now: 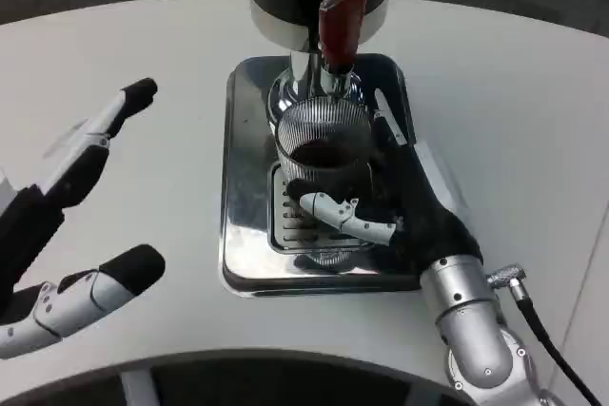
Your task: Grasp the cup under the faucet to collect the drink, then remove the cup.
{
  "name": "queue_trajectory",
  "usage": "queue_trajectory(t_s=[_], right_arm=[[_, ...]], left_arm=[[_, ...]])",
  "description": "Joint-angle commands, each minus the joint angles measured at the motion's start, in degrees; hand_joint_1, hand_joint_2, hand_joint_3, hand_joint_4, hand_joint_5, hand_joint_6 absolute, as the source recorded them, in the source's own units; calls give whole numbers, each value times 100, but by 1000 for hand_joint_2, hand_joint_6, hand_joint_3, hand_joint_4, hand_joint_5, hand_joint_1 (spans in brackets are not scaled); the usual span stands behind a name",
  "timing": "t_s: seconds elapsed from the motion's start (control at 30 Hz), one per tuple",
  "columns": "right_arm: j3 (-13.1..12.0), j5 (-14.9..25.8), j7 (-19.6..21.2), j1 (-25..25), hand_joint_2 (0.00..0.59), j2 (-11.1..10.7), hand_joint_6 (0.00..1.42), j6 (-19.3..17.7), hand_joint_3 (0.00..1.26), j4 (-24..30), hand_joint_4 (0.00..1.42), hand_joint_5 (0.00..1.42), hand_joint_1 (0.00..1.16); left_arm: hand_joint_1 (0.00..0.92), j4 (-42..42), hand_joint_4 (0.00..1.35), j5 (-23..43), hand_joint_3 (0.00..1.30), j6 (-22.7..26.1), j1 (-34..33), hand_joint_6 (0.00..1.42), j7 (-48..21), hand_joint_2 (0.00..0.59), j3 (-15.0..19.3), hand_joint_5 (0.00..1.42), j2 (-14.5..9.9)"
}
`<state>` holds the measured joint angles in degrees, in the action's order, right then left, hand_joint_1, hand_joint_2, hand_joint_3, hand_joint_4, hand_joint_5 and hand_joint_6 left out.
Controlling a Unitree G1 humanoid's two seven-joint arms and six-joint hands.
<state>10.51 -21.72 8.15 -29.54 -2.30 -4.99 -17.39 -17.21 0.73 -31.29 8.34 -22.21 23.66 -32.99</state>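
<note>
Your right hand (pixel 404 199) has its fingers open around the ribbed cup (pixel 322 145), under the faucet (pixel 341 30); your left hand (pixel 67 225) waits, fingers apart.

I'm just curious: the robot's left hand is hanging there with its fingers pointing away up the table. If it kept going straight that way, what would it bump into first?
Probably nothing: the left hand points up and right across bare white table, likely passing left of the steel tray, though depth is unclear.
</note>
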Motion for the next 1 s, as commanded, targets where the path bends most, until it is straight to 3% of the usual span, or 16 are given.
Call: queue_trajectory(t_s=[0.03,0.53,0.7,0.77,0.83,1.0], right_arm=[[43,98,-16,-66,175,91,162,-21,0,-451,0,0,735],[73,186,-7,-320,173,147,191,-263,0,-1087,31,29,770],[41,233,120,-363,174,205,253,-370,0,-1256,109,100,826],[-12,293,206,-386,169,268,285,-432,13,-1372,158,144,847],[-49,343,283,-413,174,313,383,-503,126,-1478,321,282,874],[-173,487,561,-482,174,440,561,-763,296,-1729,531,487,938]], left_arm=[[0,-10,0,-90,0,-1,315,0,27,168,80,8,36],[0,475,0,-232,0,-113,262,0,-69,173,-133,8,-143],[0,492,0,-211,0,-60,250,0,-48,177,-139,8,-156],[0,489,0,-196,0,-30,272,0,-44,177,-111,8,-165],[0,480,0,-183,0,-12,290,0,-40,178,-85,8,-175],[0,421,0,-137,0,96,352,0,-38,179,-19,8,-180]])
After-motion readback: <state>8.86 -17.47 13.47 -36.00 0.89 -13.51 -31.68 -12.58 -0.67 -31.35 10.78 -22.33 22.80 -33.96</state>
